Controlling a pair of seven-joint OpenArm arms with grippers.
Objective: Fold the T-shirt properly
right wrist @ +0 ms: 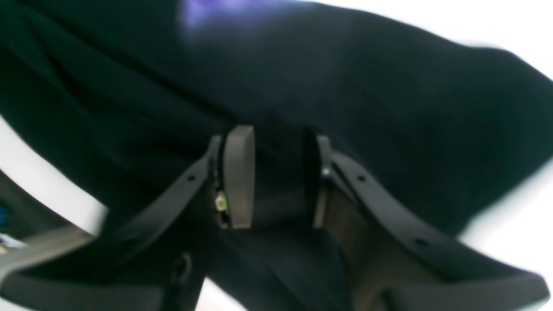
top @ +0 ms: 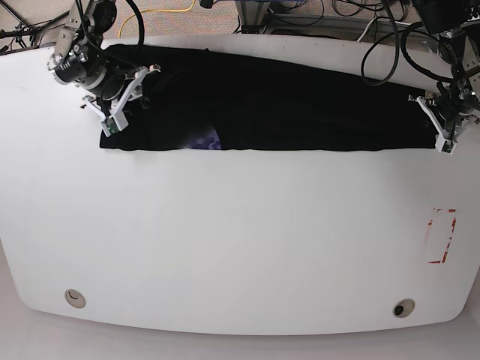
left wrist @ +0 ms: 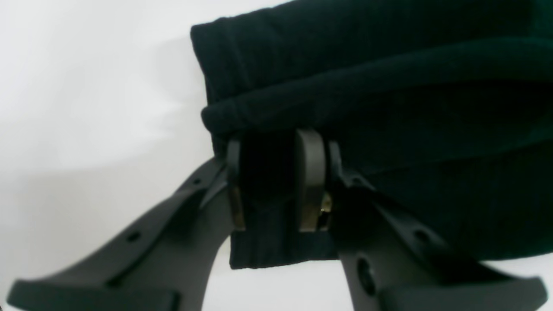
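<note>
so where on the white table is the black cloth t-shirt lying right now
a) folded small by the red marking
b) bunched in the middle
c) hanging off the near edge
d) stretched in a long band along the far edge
d, the base view shows the black cloth T-shirt spread as a long flat band along the far side of the white table, with a pincer at each end, left pincer and right pincer.

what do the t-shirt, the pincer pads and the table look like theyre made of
T-shirt: soft matte black knit cloth, going by the fine ribbed texture and rolled folds.
Left pincer pads: smooth grey, dull sheen, probably rubber or plastic; cannot tell which.
Table: hard, smooth white top with a faint gloss, perhaps laminate or painted board.
</note>
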